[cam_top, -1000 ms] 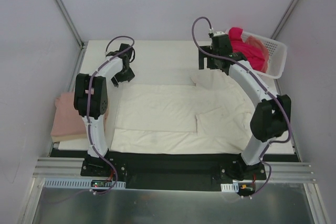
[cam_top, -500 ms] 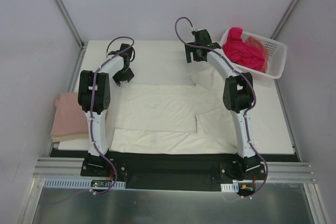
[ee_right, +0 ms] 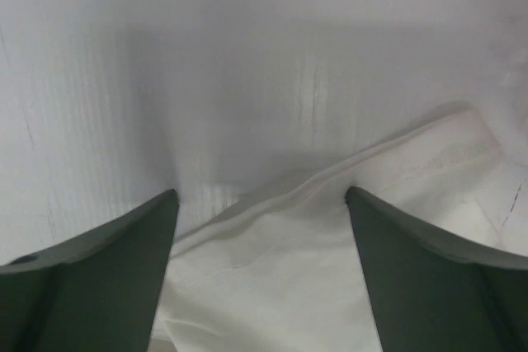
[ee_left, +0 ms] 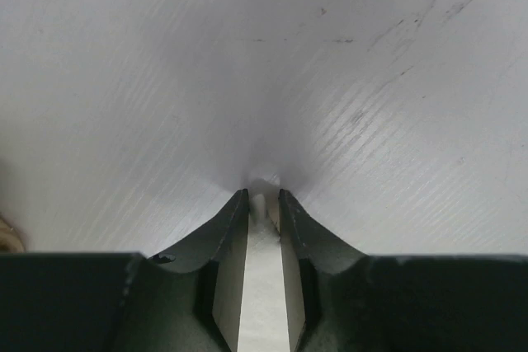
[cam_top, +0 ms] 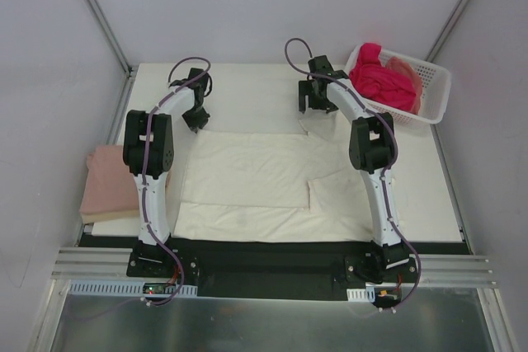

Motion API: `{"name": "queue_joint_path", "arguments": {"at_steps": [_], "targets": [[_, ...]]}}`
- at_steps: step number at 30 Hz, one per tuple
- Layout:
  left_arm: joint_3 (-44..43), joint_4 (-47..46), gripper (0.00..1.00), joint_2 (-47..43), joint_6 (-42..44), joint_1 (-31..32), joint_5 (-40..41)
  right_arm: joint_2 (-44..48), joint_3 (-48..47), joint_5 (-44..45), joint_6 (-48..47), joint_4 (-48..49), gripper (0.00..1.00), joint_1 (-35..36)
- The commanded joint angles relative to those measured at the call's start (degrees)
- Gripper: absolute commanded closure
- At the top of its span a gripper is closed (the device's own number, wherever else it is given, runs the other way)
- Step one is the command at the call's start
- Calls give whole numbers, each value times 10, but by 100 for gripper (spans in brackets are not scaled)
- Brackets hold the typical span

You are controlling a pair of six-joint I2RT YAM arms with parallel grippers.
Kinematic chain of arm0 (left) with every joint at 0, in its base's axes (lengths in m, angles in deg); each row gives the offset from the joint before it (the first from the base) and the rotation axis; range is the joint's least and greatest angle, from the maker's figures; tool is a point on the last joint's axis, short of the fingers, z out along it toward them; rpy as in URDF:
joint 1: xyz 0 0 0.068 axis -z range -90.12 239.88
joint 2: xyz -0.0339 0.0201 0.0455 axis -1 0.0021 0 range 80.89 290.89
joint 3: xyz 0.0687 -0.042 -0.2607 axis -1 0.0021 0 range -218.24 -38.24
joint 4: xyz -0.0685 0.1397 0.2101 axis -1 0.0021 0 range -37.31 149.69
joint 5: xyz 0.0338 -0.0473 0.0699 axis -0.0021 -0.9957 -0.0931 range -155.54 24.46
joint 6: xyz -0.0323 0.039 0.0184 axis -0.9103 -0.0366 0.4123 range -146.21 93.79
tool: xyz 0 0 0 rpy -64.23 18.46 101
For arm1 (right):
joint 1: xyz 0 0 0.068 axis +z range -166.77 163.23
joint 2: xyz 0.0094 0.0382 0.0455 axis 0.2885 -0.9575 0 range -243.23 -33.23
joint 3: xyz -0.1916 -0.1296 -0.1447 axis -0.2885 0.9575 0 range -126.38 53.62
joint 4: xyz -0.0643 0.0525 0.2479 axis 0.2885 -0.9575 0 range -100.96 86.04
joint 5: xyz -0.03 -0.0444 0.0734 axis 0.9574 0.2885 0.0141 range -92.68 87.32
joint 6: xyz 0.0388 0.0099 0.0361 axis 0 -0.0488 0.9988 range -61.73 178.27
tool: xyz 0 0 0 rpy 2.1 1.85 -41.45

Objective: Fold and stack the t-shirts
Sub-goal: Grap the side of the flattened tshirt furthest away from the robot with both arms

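The cream-white t-shirt [cam_top: 264, 175] lies spread flat and partly folded on the worktop [cam_top: 247, 88], between my two arms. It is light, limp cloth that will sag and crease wherever it goes unsupported, so I judge the far corners are the places to pinch, both at once. My left pincer [ee_left: 263, 195] sits at the far left corner, clenched narrow on what looks like a sliver of the cloth's edge. My right pincer [ee_right: 260, 195] is released, fingers wide apart, and the far right corner's edge runs across just below and between its tips.
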Motion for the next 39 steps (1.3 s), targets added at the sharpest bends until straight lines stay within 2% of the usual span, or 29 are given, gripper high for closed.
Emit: {"name": "queue_joint_path", "arguments": {"at_steps": [1,4,6,8,9,10,12,14,17,21,29,32,39], "targets": [[15,23,85,5,-1,-2,-16,-12,-15,11,22,-52,21,2],[16,23,100,2,-1,-1,-23,-5,1,21,29,-62,31,2],[22,23,100,-3,-2,-2,-26,8,22,26,30,-65,35,2],[27,23,100,-8,-4,-2,-25,23,47,24,30,-54,46,2],[31,24,100,-14,-4,-2,-24,28,52,23,30,-49,53,2],[32,23,100,-16,-4,-2,-24,37,58,23,30,-44,68,2],[36,23,100,-25,-3,-1,-26,45,64,19,45,-29,81,2],[41,23,100,-38,-4,-1,-26,52,62,13,45,-17,86,2],[51,23,100,-60,-6,-1,-28,70,62,13,45,2,99,2],[72,22,100,-93,-7,1,-22,121,101,19,44,45,100,4],[119,20,100,-159,-5,21,-4,298,326,37,66,161,99,15],[142,20,100,-185,2,29,-2,356,391,38,70,173,99,21],[236,2,100,-277,-16,49,18,511,536,124,117,165,99,56]]}}
